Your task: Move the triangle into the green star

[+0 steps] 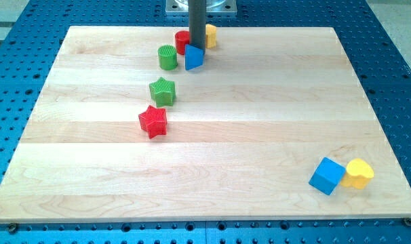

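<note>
Rod planted at the top cluster, right behind the blue triangle.

My tip (196,46) holds nothing; it is low behind the blue triangle (194,57) and hides part of a red block (182,42) and a yellow block (210,35). A green cylinder (167,57) sits beside its left; the green star (163,91) lies below-left on bare wooden board (260,102), red star (152,121) beyond.

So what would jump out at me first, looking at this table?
Probably the dark rod coming down at the view's top, my tip right behind the blue triangle amid a small cluster of blocks. Below it, the green star and red star sit near each other. A blue cube touches a yellow block at bottom right.
</note>
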